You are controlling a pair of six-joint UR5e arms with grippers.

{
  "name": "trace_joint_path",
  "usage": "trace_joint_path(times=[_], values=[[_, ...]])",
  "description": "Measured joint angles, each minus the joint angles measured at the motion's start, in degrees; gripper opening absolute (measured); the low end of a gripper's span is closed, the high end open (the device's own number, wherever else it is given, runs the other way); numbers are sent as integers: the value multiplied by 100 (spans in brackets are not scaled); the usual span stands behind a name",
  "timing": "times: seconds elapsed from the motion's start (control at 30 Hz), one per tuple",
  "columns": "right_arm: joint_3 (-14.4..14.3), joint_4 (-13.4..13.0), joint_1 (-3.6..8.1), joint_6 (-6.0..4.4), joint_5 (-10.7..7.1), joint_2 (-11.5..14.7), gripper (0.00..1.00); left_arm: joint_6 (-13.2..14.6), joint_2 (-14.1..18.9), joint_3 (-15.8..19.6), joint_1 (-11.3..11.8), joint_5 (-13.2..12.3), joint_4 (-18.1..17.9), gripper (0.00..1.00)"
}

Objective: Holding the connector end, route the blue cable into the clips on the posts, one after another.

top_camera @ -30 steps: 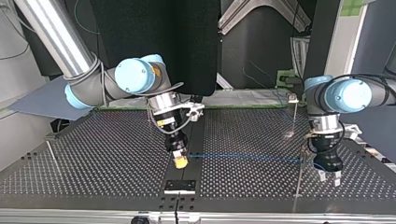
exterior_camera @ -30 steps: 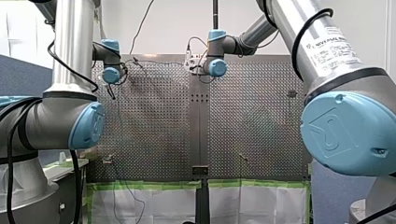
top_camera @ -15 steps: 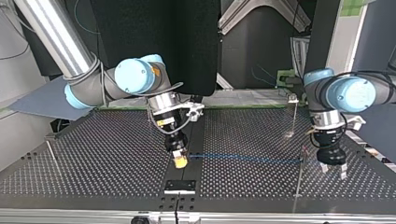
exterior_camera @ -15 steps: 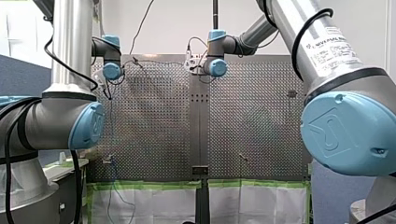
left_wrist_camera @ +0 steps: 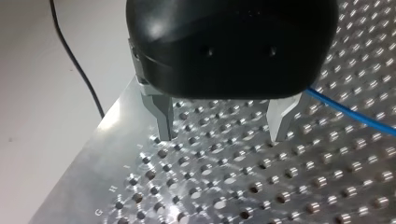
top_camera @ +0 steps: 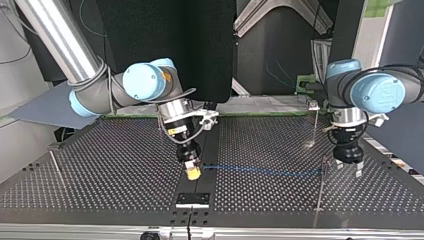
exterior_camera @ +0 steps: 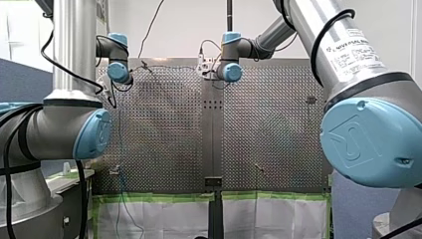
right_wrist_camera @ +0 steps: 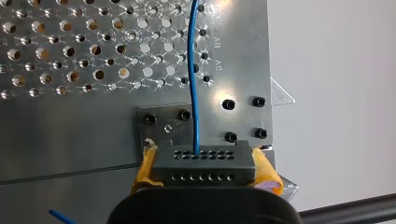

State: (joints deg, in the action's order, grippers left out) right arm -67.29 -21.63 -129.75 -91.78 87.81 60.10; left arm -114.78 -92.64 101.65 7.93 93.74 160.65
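My right tool point(top_camera: 192, 171) clamps its yellow pads on the black connector point(right_wrist_camera: 203, 164) above the middle of the table point(top_camera: 100, 165); the blue cable point(top_camera: 260, 170) runs level from it to a thin post point(top_camera: 320, 195). My left tool point(left_wrist_camera: 222, 135) hangs released, empty, beside that post

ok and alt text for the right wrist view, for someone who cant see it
My right gripper clamps a dark connector block between its yellow pads. A blue cable leaves the block's face and runs straight ahead over the perforated metal table, crossing a small bolted plate.
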Motion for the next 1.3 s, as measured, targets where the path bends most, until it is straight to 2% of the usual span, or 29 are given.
trace_joint_path(times=[0.4,0.83,1.3], values=[[0,0,4,0,0,-1,0,-3,653,454,-116,-96,647,100],[0,24,-1,0,-9,1,0,20,1323,511,-394,-105,870,100],[0,27,0,0,-9,0,0,662,1461,512,-665,-28,1030,100]])
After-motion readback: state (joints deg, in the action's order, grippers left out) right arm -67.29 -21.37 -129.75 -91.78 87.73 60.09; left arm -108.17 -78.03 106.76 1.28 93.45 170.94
